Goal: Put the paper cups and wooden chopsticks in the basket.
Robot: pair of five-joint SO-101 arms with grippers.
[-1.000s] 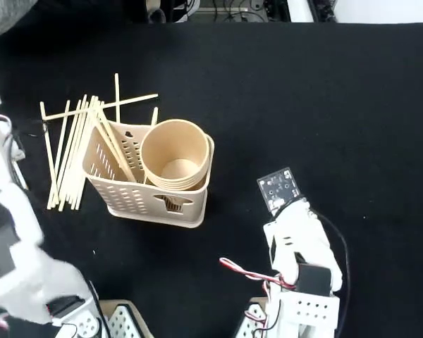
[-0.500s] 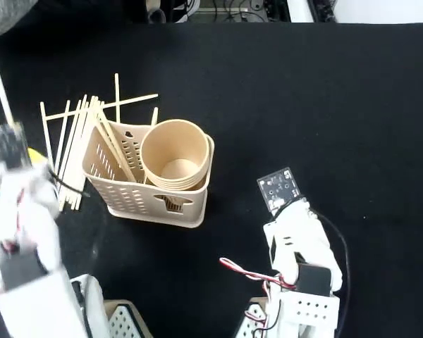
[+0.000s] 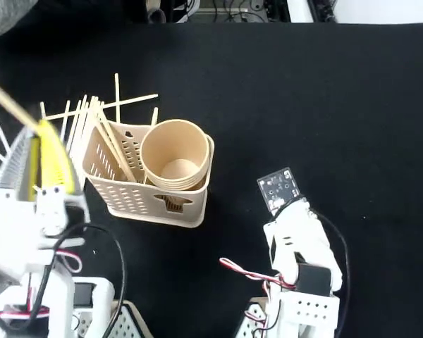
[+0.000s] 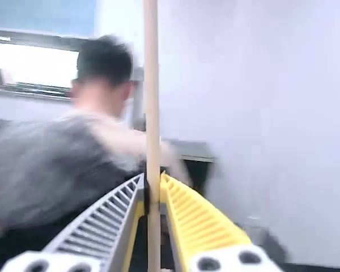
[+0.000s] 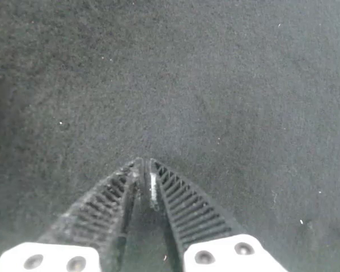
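Observation:
A cream basket [image 3: 130, 199] stands left of the table's middle, with stacked paper cups [image 3: 175, 155] in its right half and a few wooden chopsticks [image 3: 117, 149] leaning in its left half. More chopsticks [image 3: 69, 144] lie in a loose pile on the black table just left of the basket. My left gripper [image 3: 39, 130], grey and yellow, is raised over that pile and shut on one chopstick [image 3: 5, 101]. From the left wrist the held chopstick [image 4: 152, 85] stands upright between the fingers of the left gripper [image 4: 152, 180]. My right gripper [image 5: 144, 167] is shut and empty, low over bare cloth.
The right arm [image 3: 301, 243] rests folded near the front edge, right of the basket. Black cloth [image 3: 317, 105] covers the whole table, with wide free room on the right and at the back. Cables and clutter sit beyond the far edge.
The left arm has swung up and to the right from the front left corner, with a chopstick in its gripper, to just left of the basket. The right arm has stayed still.

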